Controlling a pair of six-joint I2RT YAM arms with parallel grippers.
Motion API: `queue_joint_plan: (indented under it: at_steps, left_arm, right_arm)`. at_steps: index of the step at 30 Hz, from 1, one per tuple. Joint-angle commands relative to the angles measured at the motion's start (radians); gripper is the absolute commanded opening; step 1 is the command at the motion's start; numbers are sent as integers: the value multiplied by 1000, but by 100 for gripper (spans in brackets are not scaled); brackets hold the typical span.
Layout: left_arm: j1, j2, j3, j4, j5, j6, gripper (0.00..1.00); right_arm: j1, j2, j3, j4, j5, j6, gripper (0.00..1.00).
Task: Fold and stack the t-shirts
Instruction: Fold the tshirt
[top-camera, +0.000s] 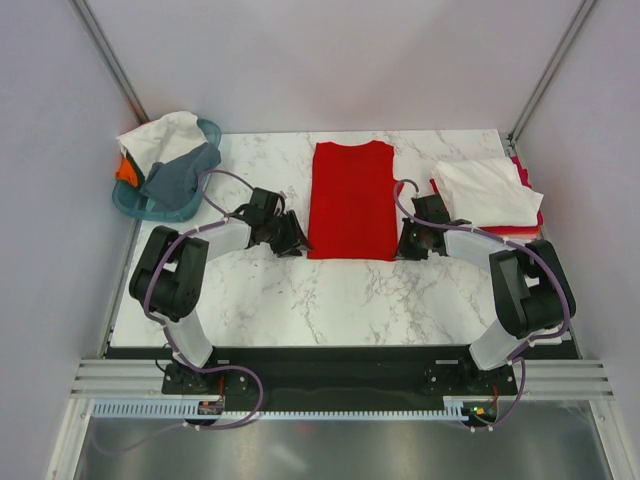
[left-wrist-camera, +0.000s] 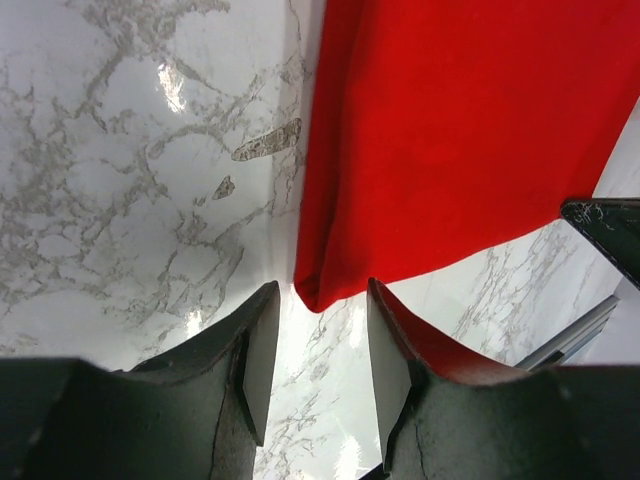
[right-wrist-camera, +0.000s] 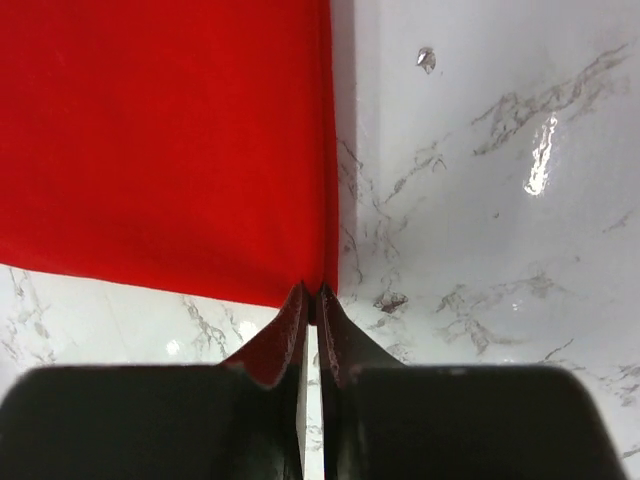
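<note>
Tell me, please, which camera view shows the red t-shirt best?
The top external view: the red t-shirt lies whole there, a long folded rectangle on the table. The left wrist view shows only its near left corner, the right wrist view only its near right corner.

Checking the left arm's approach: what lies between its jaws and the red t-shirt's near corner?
Only a sliver of bare table: in the left wrist view, a corner of the red t-shirt sits right at the gap of the open left gripper.
</note>
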Motion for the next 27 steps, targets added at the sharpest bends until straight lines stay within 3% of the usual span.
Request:
queue_joint_plan:
  at_steps: [1,11,19,20,27]
  left_arm:
    - [-6,11,-8,47,34,35,47]
    - [-22,19,-24,70,54,21,41]
    - [-32,26,-39,81,57,13,17]
    - [-34,23,-50,87,60,13,2]
    - [-34,-121,-180,157,47,-19,2]
  right_arm:
    - [4,9,-3,28,-13,-14,7]
    - [4,11,-1,28,-25,-17,3]
    - [6,3,-1,27,-28,-12,1]
    - [6,2,-4,27,-31,-14,0]
    - [6,-122,-48,12,-34,-12,0]
